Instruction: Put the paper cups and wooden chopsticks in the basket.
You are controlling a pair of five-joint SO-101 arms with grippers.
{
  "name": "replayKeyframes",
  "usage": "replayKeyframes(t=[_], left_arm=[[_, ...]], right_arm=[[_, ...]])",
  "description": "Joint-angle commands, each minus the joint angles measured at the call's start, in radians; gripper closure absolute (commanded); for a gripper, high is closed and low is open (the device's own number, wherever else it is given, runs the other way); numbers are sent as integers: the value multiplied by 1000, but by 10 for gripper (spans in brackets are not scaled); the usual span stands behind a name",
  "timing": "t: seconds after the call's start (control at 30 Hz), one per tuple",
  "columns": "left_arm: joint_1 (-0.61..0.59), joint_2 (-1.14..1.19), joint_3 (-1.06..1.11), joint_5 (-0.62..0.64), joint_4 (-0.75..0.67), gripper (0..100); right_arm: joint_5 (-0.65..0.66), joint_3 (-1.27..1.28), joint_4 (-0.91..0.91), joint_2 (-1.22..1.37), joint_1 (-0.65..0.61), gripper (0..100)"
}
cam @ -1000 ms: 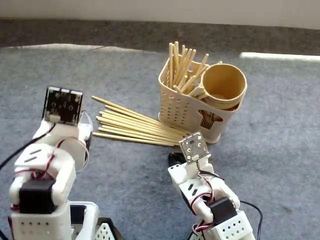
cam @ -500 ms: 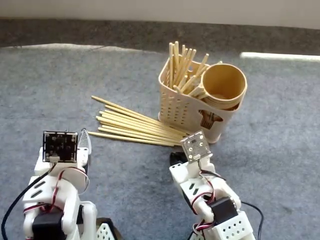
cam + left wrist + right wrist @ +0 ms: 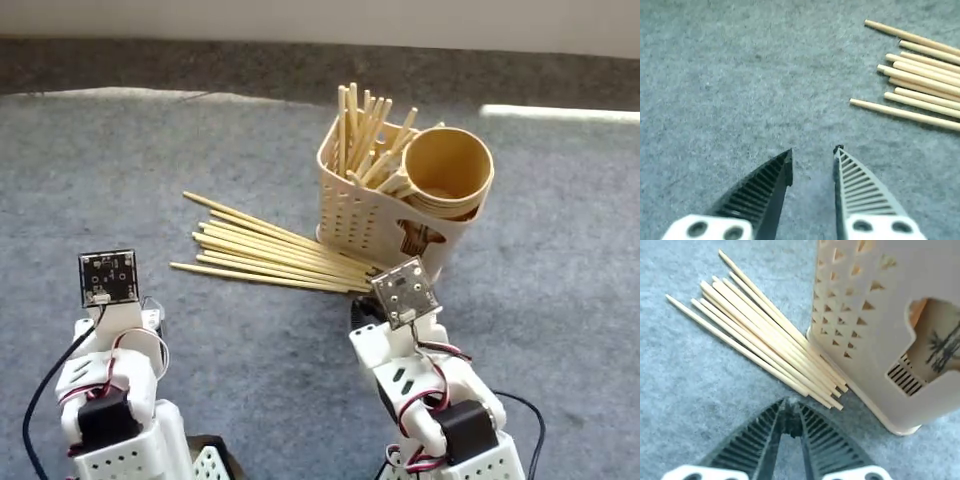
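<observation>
Left arm: the white left arm point(image 3: 105, 390) sits at the near left of the grey felt table cover point(image 3: 560, 290), well apart from the basket.
Left gripper: the left gripper point(image 3: 813, 151) hangs over bare cover, its ribbed fingers point(image 3: 762, 187) spread apart with nothing between them – the nearest stick tips lie just beyond.
Loose sticks: a fan of pale wooden chopsticks point(image 3: 270, 255) lies flat on the cover, its far ends against the foot of the basket.
Right gripper: the right gripper point(image 3: 790, 412) points down just short of those ends, its fingers pressed together and empty.
Basket: the cream perforated plastic basket point(image 3: 370, 215) stands upright at centre right.
Inside, left part: a bundle of standing chopsticks point(image 3: 362, 125), leaning.
Inside, right part: a nested stack of tan paper cups point(image 3: 447, 170), tilted – open mouth upward.
</observation>
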Motion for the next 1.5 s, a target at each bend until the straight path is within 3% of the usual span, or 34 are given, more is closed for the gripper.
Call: replayKeyframes(t=[0.0,0.23,0.5,0.87,1.0,1.2,1.47], left_arm=[[-50,-10,36,-8,-26,857],[-70,-8,185,-8,-233,856],[-71,-5,186,-8,-242,856],[-73,-5,186,-8,-242,856],[-74,-5,186,-8,-242,856],[-76,-5,186,-8,-242,856],[-76,-4,186,-8,-242,856]], right_arm=[[18,-131,5,-10,-18,993],[14,-312,-28,185,-202,993],[57,-470,-245,668,-288,992],[157,-541,-550,1086,-294,991],[255,-585,-553,1227,-298,973],[258,-679,-553,1425,-300,841],[264,-792,-550,1655,-331,839]])
